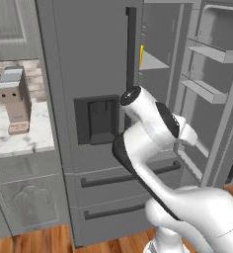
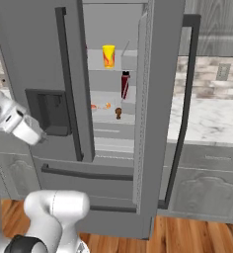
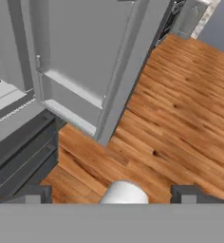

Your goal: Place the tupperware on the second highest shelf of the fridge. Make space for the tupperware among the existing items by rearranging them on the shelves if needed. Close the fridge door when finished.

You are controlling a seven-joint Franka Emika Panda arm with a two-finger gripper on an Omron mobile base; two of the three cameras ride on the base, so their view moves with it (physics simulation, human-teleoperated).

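Spread end effector hangs over grainy wood floor beside flat grey fridge door.

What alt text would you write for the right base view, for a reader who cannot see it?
A grey fridge stands with its right door swung open, showing shelves that hold a yellow cup, a dark red bottle and small orange food pieces. The robot's white arm reaches in from the left.
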